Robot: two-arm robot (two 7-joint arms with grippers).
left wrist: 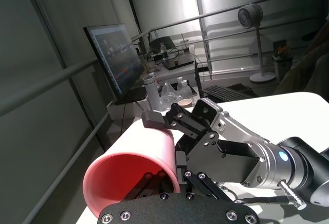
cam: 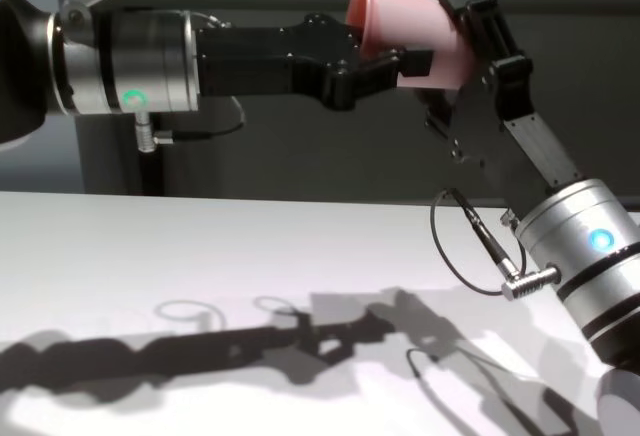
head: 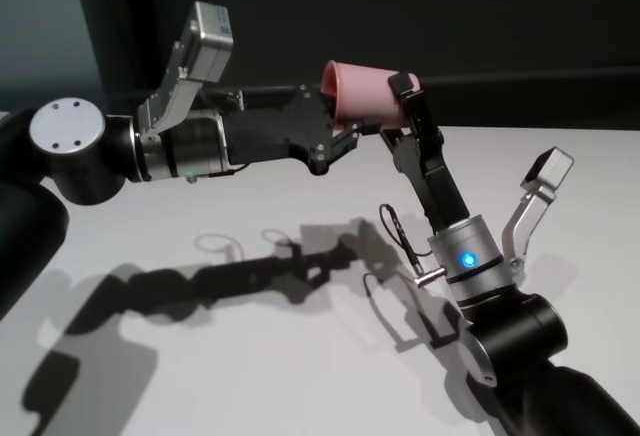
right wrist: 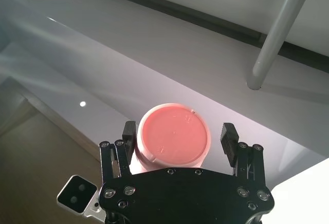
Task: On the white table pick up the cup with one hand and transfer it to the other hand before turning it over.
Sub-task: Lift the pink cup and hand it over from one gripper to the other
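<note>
Cup: held on its side in the air, well above the white table, toward the far side.
Left gripper: clamped on the rim end.
Right gripper: spread wide around the base end, fingers apart from the wall.
Done: pickup, and both hands brought together.
Left: right grasp, left release, turning over.
</note>
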